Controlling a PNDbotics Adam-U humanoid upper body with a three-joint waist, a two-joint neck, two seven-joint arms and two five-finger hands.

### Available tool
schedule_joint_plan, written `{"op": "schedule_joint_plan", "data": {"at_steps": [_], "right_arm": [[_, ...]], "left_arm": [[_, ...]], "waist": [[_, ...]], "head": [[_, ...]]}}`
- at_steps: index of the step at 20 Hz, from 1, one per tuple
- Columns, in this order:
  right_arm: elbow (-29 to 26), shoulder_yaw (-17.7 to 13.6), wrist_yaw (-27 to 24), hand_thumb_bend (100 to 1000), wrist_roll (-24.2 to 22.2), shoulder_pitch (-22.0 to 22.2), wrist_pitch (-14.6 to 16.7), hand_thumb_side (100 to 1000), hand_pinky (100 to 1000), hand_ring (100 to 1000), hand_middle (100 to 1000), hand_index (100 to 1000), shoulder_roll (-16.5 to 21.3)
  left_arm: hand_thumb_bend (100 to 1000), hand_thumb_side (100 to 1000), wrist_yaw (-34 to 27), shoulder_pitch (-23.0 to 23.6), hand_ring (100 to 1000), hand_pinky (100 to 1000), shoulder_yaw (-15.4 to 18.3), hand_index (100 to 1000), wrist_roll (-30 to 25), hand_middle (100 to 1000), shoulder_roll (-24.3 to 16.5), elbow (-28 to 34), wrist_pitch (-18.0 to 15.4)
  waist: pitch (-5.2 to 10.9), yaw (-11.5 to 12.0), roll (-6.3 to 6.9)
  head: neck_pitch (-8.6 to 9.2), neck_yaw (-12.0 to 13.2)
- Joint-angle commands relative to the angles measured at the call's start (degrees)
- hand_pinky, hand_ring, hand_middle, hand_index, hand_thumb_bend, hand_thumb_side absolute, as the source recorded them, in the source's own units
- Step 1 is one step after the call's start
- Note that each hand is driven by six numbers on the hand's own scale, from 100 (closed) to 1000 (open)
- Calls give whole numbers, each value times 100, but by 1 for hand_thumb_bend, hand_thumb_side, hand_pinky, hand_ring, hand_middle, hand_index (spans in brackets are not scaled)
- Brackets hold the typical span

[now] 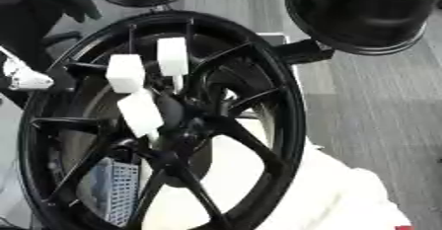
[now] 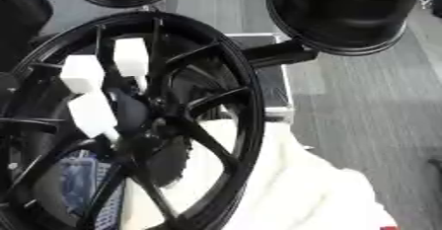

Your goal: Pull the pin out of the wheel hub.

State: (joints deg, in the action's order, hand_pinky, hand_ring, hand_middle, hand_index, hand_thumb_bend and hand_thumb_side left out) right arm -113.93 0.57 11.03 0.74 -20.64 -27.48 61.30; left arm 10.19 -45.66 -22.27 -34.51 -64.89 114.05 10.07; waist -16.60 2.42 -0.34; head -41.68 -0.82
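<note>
Black wheel hub (image 1: 164, 120) lies roughly flat, filling left of view; three white block-headed pins (image 1: 126, 73) sit among its spokes near centre; only the left hand is visible, at upper left.

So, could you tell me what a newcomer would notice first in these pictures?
The big black wheel fills the left and middle of the view, lying roughly flat with its spokes toward the camera. Three white blocks stand out near its hub, in the upper left. Another black wheel hangs at the top right, over grey floor.
</note>
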Motion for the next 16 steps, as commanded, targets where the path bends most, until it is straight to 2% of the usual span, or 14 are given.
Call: {"op": "schedule_joint_plan", "data": {"at_steps": [1, 8, 16], "right_arm": [[-67, -73, 33, 100, -15, -56, 2, 406, 849, 697, 609, 755, 182], [-67, -73, 40, 100, -13, -49, -10, 405, 849, 696, 608, 755, 176], [-67, -79, 29, 100, 22, -48, -8, 407, 847, 693, 604, 753, 162]], "left_arm": [[540, 226, 35, -208, 732, 782, -83, 808, -94, 653, 30, 45, 313], [545, 224, -27, -797, 730, 780, -501, 803, -411, 652, 539, -428, 916], [554, 240, 107, -1167, 744, 787, -787, 811, -819, 672, 932, -1009, 1037]], "waist": [[137, -11, 6], [173, -35, 22], [173, -39, 61]], "head": [[24, -27], [-67, -49], [-129, -58]]}}
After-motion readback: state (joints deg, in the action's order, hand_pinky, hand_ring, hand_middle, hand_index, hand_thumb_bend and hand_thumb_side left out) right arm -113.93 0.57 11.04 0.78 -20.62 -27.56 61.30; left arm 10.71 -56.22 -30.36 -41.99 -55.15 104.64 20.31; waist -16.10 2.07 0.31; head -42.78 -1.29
